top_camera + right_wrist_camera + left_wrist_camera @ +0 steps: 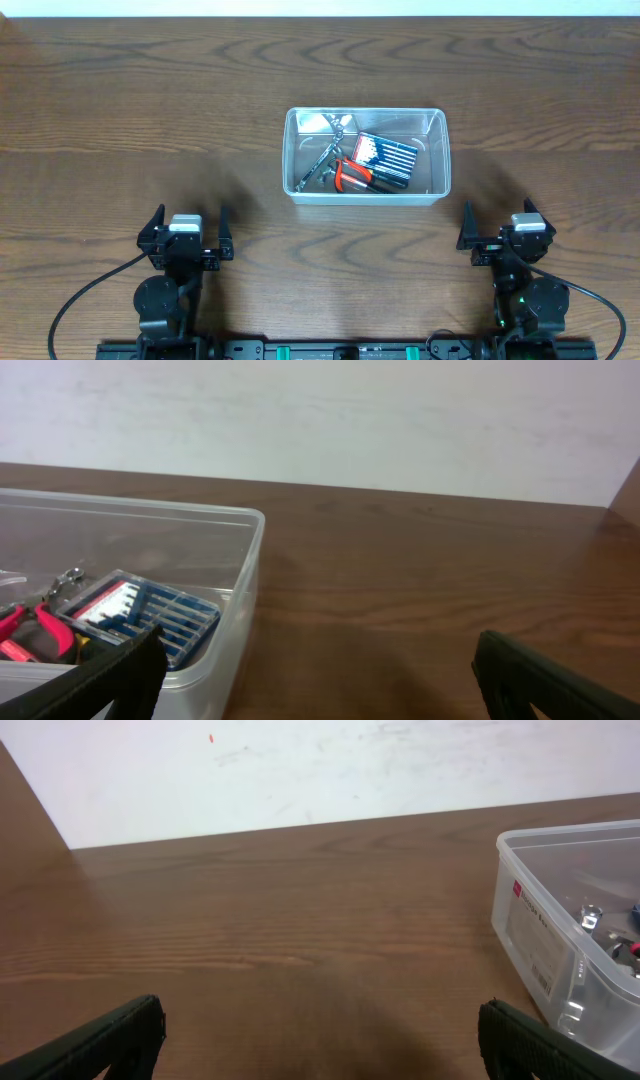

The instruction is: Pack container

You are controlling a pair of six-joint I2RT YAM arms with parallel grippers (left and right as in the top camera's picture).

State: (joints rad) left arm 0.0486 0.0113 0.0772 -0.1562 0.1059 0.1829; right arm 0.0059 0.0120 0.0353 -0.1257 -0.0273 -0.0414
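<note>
One container (pixel 366 111); inside, one blue case (pixel 385 160), one red-handled pliers (pixel 350 177)

I see bare table (pixel 130 130) left, right and beyond the container (pixel 366 199); only its upright walls and the tools (pixel 352 176) lying inside stand in my way.

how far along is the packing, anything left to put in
Looks done: red-handled pliers, a blue tool case and a metal tool lie inside the container; I see no loose tool on the table. In hand: nothing, the left pincer and right pincer stand open and empty, short of the container. Left: seemingly nothing to pack.
</note>
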